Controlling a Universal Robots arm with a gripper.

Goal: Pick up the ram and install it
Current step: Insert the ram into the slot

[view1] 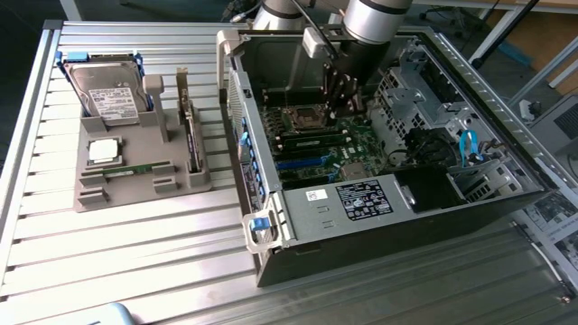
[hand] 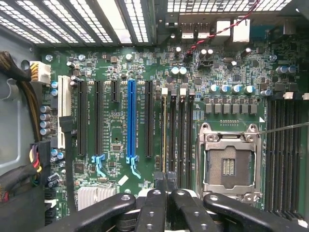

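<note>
the gripper hangs inside the case, fingers together just over the ram. the ram sits in a slot beside the cpu socket, its long axis along that slot

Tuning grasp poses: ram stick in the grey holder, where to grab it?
Upper long edge of the ram stick, mid-length, pinching both flat faces from straight above. It seems to stand on edge in a slot of the grey holder, leaving just that edge free.
</note>
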